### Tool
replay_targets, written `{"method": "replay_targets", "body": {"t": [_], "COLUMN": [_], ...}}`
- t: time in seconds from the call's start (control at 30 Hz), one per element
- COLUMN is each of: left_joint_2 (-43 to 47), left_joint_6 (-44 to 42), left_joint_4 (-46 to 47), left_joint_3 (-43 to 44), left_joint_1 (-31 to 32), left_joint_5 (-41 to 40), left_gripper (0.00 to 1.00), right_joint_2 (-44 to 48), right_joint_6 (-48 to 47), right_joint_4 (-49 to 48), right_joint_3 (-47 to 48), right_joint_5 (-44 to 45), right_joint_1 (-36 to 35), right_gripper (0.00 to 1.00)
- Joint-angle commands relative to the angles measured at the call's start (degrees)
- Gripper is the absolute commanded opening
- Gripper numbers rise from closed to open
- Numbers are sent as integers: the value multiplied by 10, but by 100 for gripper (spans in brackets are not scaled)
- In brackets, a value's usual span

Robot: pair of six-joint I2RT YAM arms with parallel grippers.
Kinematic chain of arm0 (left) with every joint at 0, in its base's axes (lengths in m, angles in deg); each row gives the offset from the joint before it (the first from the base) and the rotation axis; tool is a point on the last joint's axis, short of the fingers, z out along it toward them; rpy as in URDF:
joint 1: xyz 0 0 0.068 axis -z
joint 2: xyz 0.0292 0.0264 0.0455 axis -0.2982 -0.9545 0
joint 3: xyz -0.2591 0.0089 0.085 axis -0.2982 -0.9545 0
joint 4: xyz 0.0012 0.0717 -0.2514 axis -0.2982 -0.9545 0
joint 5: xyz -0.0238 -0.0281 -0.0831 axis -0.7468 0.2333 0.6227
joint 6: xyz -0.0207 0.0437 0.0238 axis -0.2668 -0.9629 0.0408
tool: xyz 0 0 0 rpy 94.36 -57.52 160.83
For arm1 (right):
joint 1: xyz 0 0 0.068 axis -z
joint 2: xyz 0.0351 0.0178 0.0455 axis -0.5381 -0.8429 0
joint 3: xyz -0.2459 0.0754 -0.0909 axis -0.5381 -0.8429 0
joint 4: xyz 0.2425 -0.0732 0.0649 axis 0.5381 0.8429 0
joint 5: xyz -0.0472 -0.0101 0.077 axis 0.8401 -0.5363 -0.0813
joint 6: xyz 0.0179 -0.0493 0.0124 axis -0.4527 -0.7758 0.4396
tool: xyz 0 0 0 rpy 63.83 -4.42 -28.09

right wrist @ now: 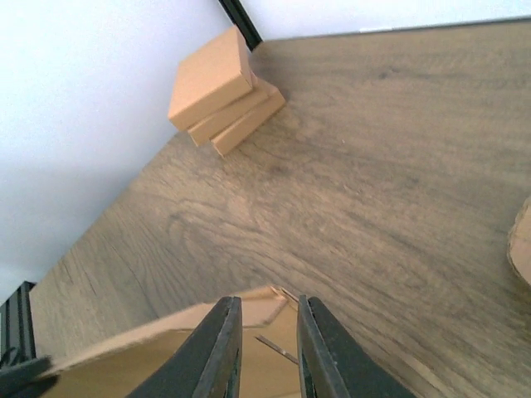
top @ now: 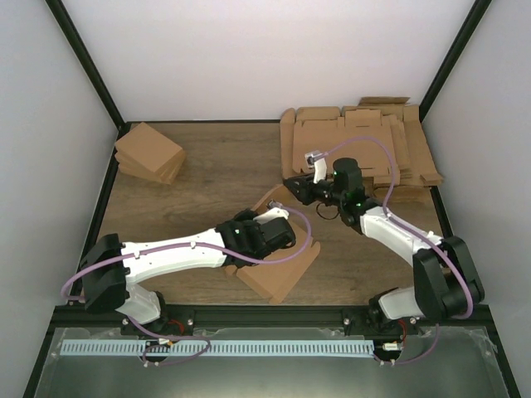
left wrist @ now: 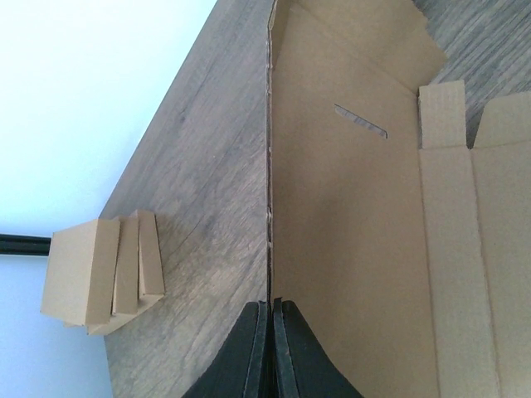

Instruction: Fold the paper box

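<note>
The paper box (top: 280,278) lies partly folded at the table's near middle, one brown panel raised. My left gripper (top: 287,227) reaches over it from the left. In the left wrist view that gripper (left wrist: 273,303) is shut on the thin upper edge of a standing panel, and the box's inner face (left wrist: 348,215) with its slot fills the right side. My right gripper (top: 290,185) hovers at the box's far corner, pointing left. In the right wrist view its jaws (right wrist: 267,308) stand slightly open above the corner flap (right wrist: 264,303), gripping nothing.
A pile of flat tabbed cardboard sheets (top: 365,137) lies at the back right. A stack of small folded boxes (top: 149,153) sits at the back left, also seen as the stack (right wrist: 220,91) near the wall. Black frame posts run up both back corners.
</note>
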Motion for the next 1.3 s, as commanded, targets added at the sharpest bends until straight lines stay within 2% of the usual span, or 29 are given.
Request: {"method": "replay_targets", "body": {"t": [0.0, 0.2, 0.5, 1.27], "left_joint_2": [0, -6, -19, -56], "left_joint_6": [3, 2, 8, -1], "left_joint_4": [0, -4, -10, -8], "left_joint_3": [-3, 1, 7, 18], "left_joint_1": [4, 4, 11, 29], "left_joint_5": [-4, -5, -17, -27], "left_gripper": [4, 4, 4, 4], "right_joint_2": [30, 14, -24, 6], "right_joint_6": [9, 3, 19, 37], "right_joint_4": [8, 25, 23, -9], "right_joint_3": [28, 51, 33, -39], "right_joint_5": [7, -9, -28, -52], "right_joint_1": [2, -17, -26, -43], "right_gripper": [22, 21, 18, 17]}}
